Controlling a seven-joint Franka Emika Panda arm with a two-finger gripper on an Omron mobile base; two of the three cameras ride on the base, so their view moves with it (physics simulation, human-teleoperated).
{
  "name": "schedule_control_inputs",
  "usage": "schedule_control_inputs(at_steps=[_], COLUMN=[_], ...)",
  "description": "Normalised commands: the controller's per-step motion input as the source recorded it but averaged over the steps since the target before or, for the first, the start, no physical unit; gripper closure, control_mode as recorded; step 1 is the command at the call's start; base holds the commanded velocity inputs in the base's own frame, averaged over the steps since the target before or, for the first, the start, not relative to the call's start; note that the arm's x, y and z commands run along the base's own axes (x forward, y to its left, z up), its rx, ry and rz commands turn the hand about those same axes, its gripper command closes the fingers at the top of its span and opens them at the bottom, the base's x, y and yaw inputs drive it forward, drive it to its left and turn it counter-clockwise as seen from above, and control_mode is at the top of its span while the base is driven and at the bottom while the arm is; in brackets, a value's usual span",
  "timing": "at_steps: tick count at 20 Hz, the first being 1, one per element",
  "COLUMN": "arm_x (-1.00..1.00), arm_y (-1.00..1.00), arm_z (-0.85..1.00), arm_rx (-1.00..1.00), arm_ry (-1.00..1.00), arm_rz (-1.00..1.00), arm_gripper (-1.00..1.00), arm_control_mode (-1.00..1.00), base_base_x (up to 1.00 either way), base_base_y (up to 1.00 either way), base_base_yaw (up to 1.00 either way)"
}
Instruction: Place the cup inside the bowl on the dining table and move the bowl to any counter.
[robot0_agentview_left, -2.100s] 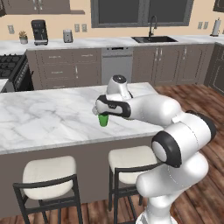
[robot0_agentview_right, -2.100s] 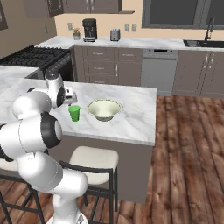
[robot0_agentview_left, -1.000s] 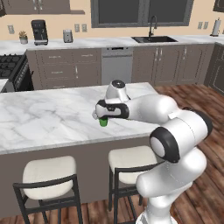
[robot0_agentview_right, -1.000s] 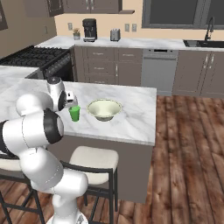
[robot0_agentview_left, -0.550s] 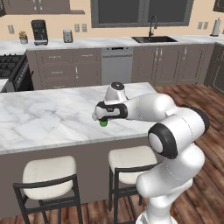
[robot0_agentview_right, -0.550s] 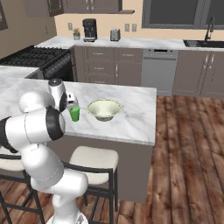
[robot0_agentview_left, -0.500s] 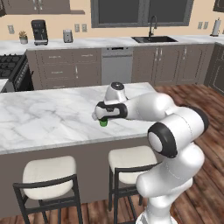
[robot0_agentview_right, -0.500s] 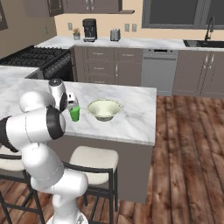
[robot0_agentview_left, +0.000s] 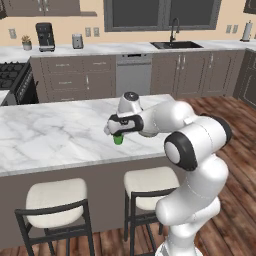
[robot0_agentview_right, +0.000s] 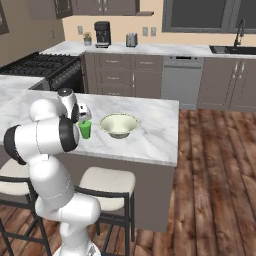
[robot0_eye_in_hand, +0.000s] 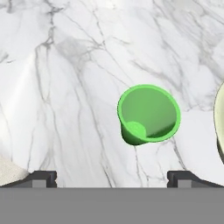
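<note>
**Open jaws above the cup**

The gripper (robot0_eye_in_hand: 111, 177) hangs over the green cup (robot0_eye_in_hand: 148, 114), its jaws spread wide and holding nothing. The cup stands upright on the marble table (robot0_agentview_right: 150, 135), near its front edge. The bowl (robot0_agentview_right: 119, 125) sits just beside the cup on the same table, apart from it, upright and empty.

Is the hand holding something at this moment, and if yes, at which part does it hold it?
Nothing is held. The hand is open above the cup, which stands upright on the dining table, its fingertips wide apart and not touching it.
</note>
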Motion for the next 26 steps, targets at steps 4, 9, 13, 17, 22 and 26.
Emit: schedule_control_inputs(at_steps=[4,9,13,17,22,26], arm_x=[0.08,0.06,0.06,0.00,0.07,0.12], arm_y=[0.04,0.07,0.07,0.06,0.07,0.02], arm_z=[-0.01,-0.09,-0.11,-0.15,-0.14,-0.16], arm_rx=[-0.02,-0.01,0.00,-0.01,-0.01,0.00], arm_ry=[0.00,0.00,0.00,0.00,0.00,0.00], arm_rz=[0.00,0.00,0.00,0.00,0.00,0.00], arm_gripper=[-1.00,-1.00,-1.00,-1.00,-1.00,-1.00], arm_control_mode=[-1.00,-1.00,-1.00,-1.00,-1.00,-1.00], base_base_x=[0.00,0.00,0.00,0.00,0.00,0.00], base_base_y=[0.00,0.00,0.00,0.00,0.00,0.00], base_base_yaw=[0.00,0.00,0.00,0.00,0.00,0.00])
